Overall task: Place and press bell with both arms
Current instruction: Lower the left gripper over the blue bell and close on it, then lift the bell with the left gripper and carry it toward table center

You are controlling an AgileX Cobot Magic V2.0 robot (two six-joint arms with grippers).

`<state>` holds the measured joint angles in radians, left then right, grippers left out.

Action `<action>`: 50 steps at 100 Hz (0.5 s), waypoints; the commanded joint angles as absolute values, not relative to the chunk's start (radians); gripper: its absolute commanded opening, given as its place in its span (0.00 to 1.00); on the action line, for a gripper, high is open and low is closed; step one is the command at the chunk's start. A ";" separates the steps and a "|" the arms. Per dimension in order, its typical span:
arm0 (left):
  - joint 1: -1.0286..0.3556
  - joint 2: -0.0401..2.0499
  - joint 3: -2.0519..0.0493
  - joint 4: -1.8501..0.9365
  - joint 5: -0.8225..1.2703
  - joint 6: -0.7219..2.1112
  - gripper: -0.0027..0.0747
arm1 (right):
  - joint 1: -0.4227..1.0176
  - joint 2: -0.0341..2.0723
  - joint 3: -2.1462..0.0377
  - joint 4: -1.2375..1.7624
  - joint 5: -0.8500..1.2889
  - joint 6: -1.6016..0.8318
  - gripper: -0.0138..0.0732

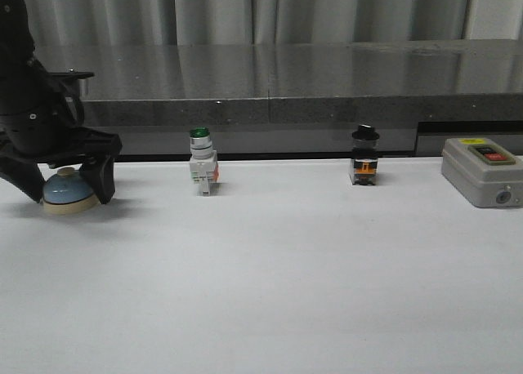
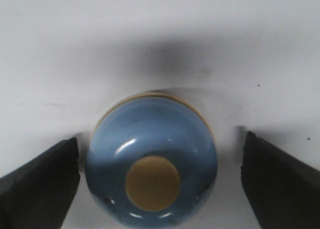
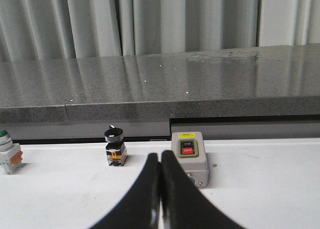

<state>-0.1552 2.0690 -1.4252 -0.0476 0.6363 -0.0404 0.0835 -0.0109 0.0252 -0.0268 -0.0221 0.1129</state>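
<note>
I see a white worktop (image 1: 286,292) filling the lower two thirds of the front view, with a grey stone ledge (image 1: 286,84) and pale curtains (image 1: 245,11) behind it. At the far left edge of the frame, my left arm (image 1: 24,96) reaches down, and its pincer (image 1: 69,190) stands wide apart around the bell (image 1: 68,190), one finger on each side. The bell rests on the worktop at middle left of the frame. In the left wrist view the blue dome (image 2: 150,159) sits between the two fingers (image 2: 40,184) with a gap on either side, its cream button (image 2: 152,183) facing the camera. At the right edge of the front view sits a grey box (image 1: 482,171) with red and black buttons. Left of centre stands a green-capped switch (image 1: 203,170); right of centre, a black-knobbed switch (image 1: 364,158). In the right wrist view my right pincer (image 3: 160,199) is pressed together, holding nothing, at bottom centre.
</note>
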 commanded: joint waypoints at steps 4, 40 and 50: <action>-0.162 2.016 -1.453 -0.051 0.609 -0.041 0.64 | 0.078 -0.027 0.012 -0.025 -0.109 0.109 0.08; -0.164 2.005 -1.455 -0.047 0.635 -0.041 0.30 | 0.078 -0.027 0.012 -0.025 -0.109 0.109 0.08; -0.166 1.973 -1.455 -0.047 0.669 -0.041 0.30 | 0.078 -0.027 0.012 -0.025 -0.109 0.109 0.08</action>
